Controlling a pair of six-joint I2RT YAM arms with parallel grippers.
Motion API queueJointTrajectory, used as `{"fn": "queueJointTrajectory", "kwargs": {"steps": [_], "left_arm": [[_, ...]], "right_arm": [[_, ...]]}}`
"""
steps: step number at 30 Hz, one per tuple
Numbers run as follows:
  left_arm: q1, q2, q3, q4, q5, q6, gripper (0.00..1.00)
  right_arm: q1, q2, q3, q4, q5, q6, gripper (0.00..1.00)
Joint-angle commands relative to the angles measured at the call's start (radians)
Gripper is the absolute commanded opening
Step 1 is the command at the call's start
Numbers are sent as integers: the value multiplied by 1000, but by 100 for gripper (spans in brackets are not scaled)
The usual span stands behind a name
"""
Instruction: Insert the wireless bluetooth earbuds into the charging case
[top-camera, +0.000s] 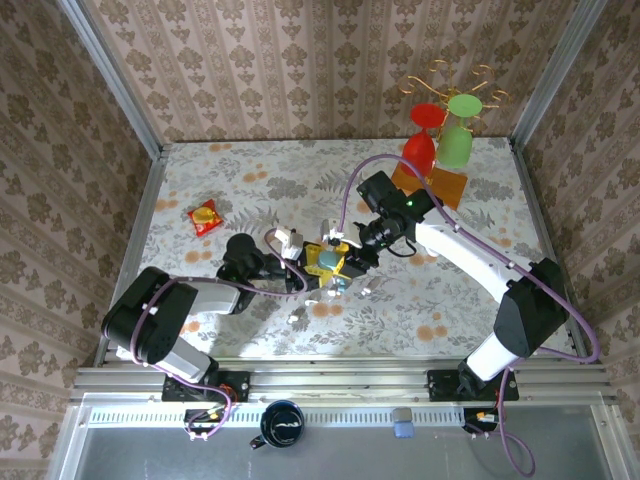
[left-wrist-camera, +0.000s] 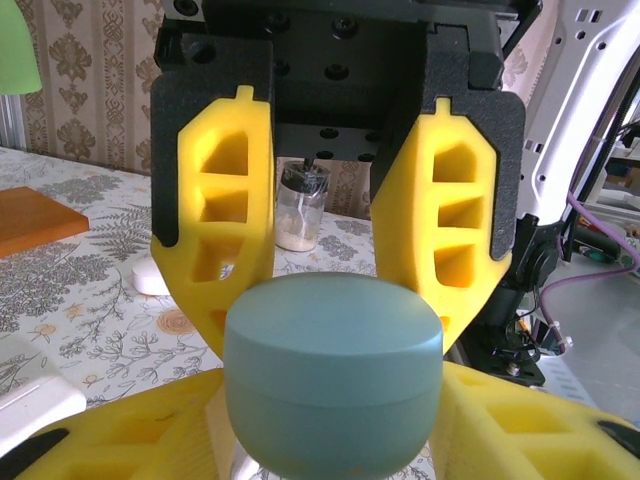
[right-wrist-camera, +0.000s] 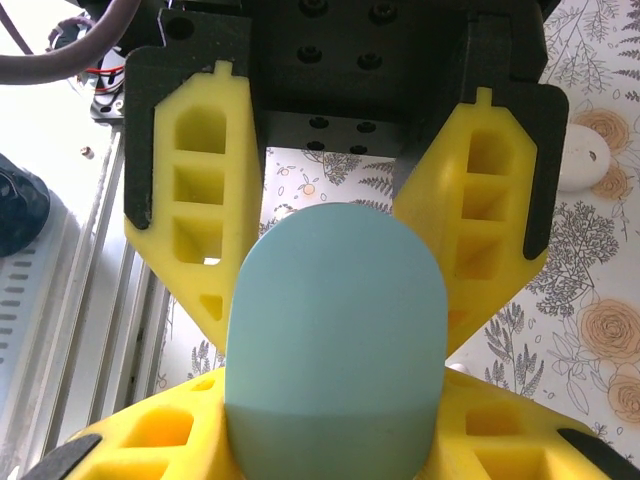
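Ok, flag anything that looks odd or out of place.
Only this: the left gripper and right gripper both clamp the same light-blue case, from opposite sides, nose to nose. Nothing looks spilled or damaged.

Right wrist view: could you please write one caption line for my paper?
Light-blue rounded case held by the right gripper and the facing left gripper.

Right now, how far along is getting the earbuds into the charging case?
Done: nothing yet that these views show. In hand: the left gripper and the right gripper both clamp a light-blue case, its lid apparently shut, between them above the table. Left: seating both earbuds in the charging case.
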Motion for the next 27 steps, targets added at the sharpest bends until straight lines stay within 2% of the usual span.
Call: {"fn": "queueJointTrajectory", "kwargs": {"steps": [1,5,25,27], "left_arm": [[-7,-7,29,45,39,13,48],[-8,-12,24,45,30,32,52],[-12,-33,4,45,29,86,52],[-12,-35,4,45,28,89,55]], "right_arm": [[1,21,18,-9,-10,-12,17],[1,23,18,-13,-14,-14,17],[1,42,28,-23,-21,-13,16],[1,41,28,-29,-18,-16,16]]}}
